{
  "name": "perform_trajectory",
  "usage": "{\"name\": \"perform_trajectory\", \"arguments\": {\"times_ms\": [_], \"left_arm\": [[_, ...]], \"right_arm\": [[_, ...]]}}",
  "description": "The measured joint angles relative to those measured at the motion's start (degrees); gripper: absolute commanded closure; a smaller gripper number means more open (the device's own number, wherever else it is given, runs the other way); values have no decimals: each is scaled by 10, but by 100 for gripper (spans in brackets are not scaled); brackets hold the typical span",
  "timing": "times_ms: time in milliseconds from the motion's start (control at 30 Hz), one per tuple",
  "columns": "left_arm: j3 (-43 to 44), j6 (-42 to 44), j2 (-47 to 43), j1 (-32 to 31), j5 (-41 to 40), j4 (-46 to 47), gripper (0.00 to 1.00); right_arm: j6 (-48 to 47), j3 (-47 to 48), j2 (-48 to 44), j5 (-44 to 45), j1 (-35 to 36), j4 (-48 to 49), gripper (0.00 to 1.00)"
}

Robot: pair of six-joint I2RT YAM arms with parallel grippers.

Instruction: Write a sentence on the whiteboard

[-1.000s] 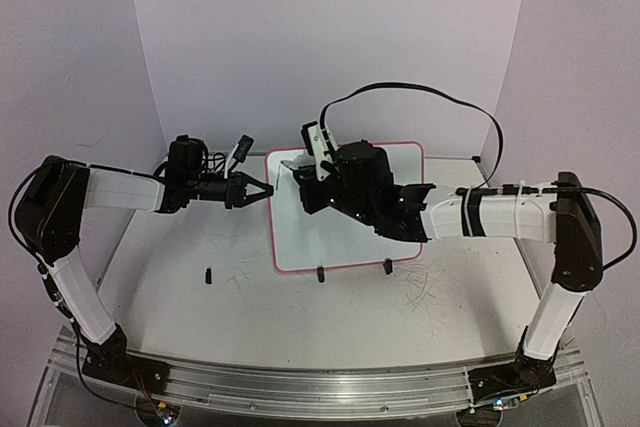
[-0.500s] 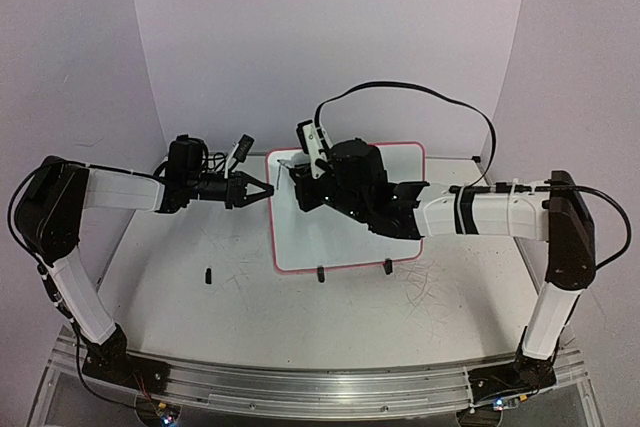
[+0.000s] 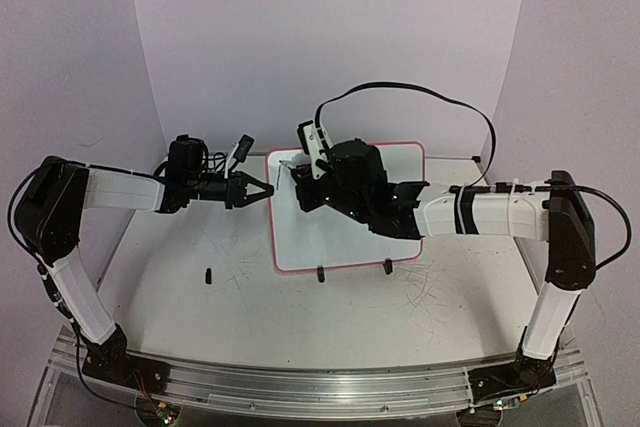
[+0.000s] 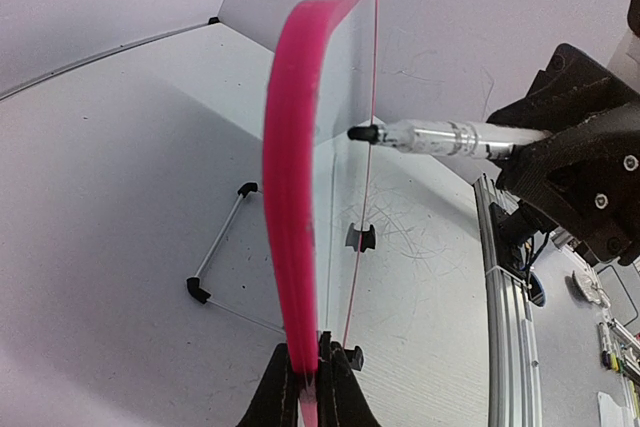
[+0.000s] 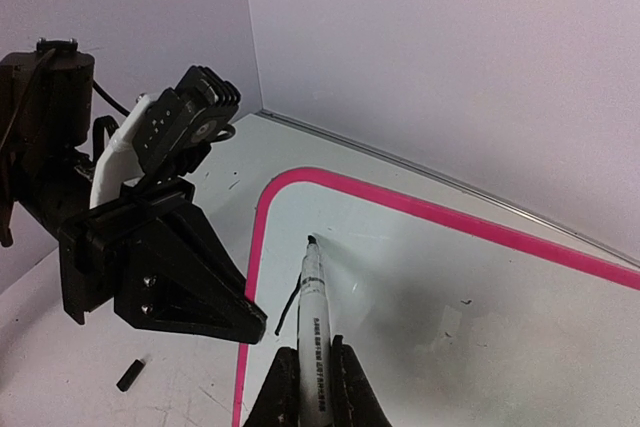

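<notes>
The whiteboard [image 3: 330,242] stands propped on the desk [image 3: 230,297]. The upper part of its pink side edge is pinched between the pressed-together fingers of the left hand [image 4: 308,372]. Straight ahead of the right hand [image 5: 314,357], which is clamped on a marker [image 5: 312,307], the pen's black tip sits at the white surface just inside the board's rounded corner, and a short black stroke [image 5: 290,309] lies just beside the pen, on the side toward the left hand.

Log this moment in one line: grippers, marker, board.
left gripper: shut on whiteboard edge | right gripper: shut on marker | tip: at whiteboard, near corner | sentence: one short stroke
</notes>
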Motion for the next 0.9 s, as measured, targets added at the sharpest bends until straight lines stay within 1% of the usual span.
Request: {"name": "perform_trajectory", "arguments": {"times_ms": [900], "left_arm": [[0, 0, 0, 0, 0, 0, 100]], "right_arm": [[4, 0, 7, 3, 0, -6, 100]]}}
